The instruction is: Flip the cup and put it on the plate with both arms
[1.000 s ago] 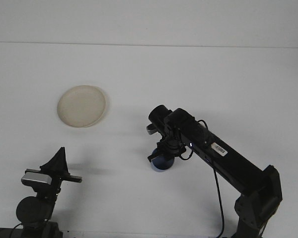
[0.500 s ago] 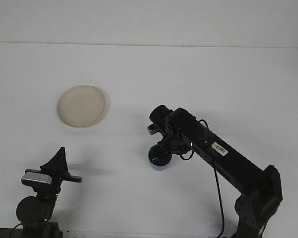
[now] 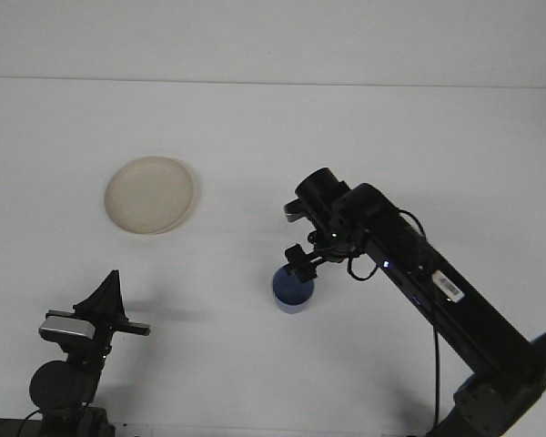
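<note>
Cup (image 3: 292,290) upright, plate (image 3: 150,195) bare.

Matt cream plate (image 3: 150,195), smooth blue plastic cup (image 3: 292,293), plain matt white table (image 3: 282,137).

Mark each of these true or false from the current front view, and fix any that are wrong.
1. The blue cup sits on the plate. False: it stands on the white table, well apart from the plate.
2. The cup's opening faces up. True.
3. The right gripper is right by the cup's rim. True.
4. The left gripper is holding the plate. False: it is parked near the table's front edge, away from the plate.
5. Something lies on the plate. False: nothing is on it.
</note>
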